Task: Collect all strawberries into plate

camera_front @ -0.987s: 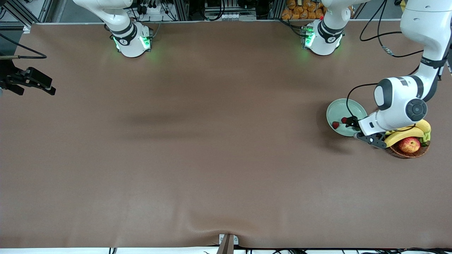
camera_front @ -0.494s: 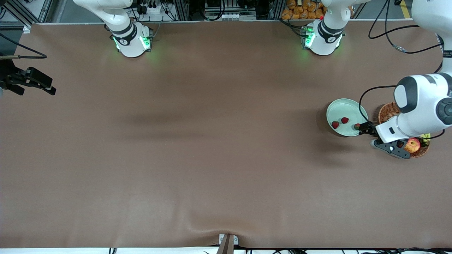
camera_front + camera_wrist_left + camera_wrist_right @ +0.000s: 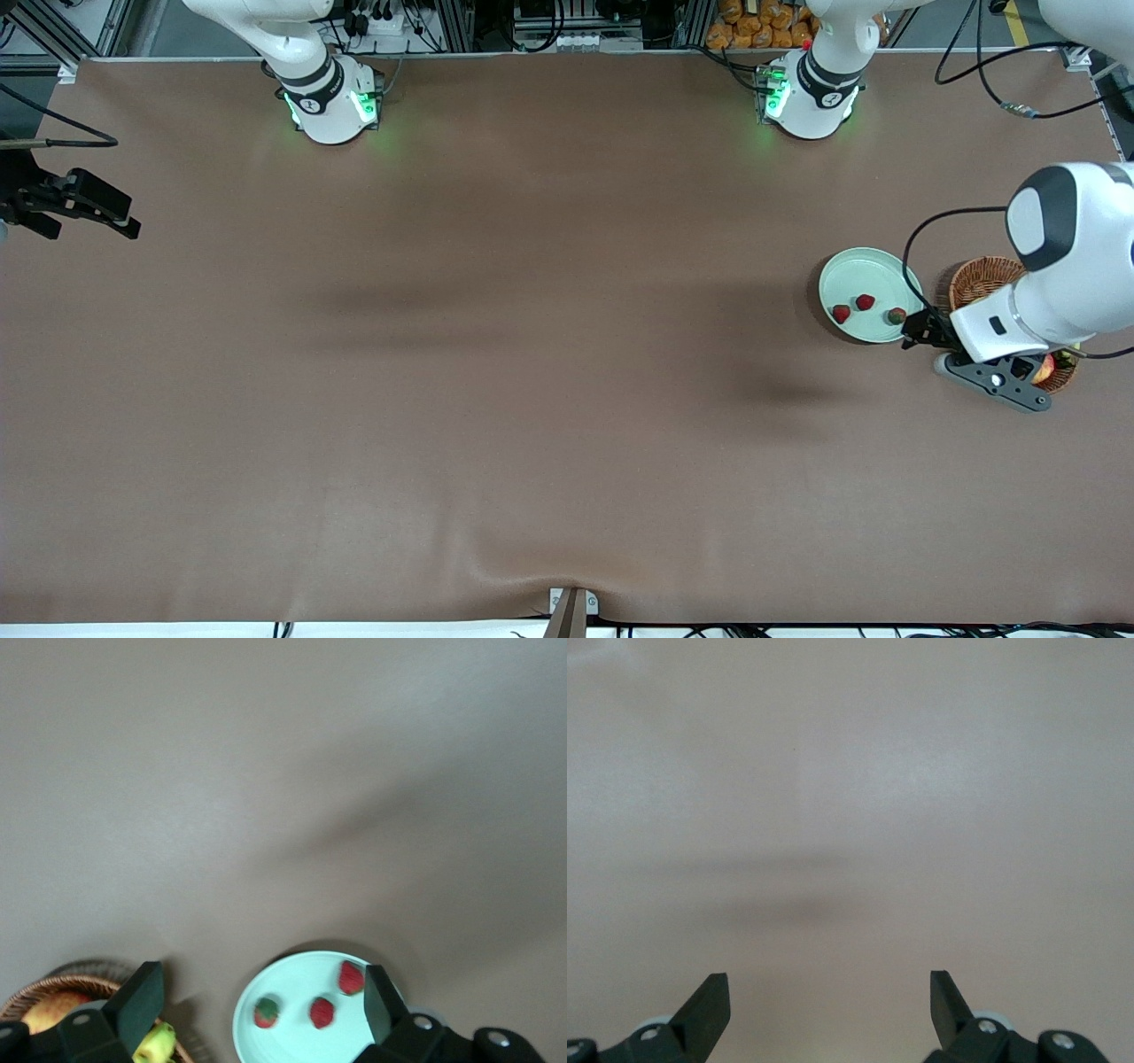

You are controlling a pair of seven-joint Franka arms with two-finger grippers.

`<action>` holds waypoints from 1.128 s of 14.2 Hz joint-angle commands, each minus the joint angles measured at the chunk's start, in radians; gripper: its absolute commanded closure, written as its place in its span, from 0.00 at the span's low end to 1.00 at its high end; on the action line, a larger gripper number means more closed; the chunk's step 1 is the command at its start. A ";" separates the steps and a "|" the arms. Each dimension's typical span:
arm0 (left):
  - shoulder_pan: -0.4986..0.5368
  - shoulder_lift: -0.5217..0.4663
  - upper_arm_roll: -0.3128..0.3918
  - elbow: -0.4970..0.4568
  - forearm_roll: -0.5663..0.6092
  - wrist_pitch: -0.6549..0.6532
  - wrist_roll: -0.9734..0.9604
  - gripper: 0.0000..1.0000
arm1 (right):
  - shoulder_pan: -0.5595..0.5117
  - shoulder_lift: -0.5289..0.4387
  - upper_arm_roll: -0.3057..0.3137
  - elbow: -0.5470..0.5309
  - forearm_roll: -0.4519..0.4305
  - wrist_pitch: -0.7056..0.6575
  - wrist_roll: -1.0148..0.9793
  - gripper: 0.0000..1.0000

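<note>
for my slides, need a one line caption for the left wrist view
Open left gripper over the mint plate holding three strawberries, wicker basket of fruit beside it.

A brown table [image 3: 532, 354] carried a wicker basket [image 3: 979, 279] at the left arm's end. The basket held a red-yellow apple [image 3: 1044, 368], seen at its edge nearer the front camera; in the left wrist view the apple [image 3: 49, 1014] lay inside the woven rim [image 3: 62, 985] beside a yellow-green fruit [image 3: 155, 1043], whose kind could not be told. A small grey fitting [image 3: 571, 607] sat at the table's edge nearest the front camera. Above the table's upper edge, orange-brown items [image 3: 753, 27] were stacked among frame rails and cables.
</note>
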 commanded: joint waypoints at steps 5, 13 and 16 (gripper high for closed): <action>-0.060 -0.143 0.000 0.059 0.011 -0.169 -0.087 0.00 | 0.005 0.002 -0.001 0.010 -0.014 -0.002 0.010 0.00; -0.284 -0.266 0.198 0.056 0.011 -0.243 -0.183 0.00 | -0.001 0.002 -0.001 0.012 -0.017 0.000 0.006 0.00; -0.277 -0.326 0.225 0.026 -0.006 -0.278 -0.166 0.00 | -0.004 0.002 -0.001 0.013 -0.017 0.000 0.006 0.00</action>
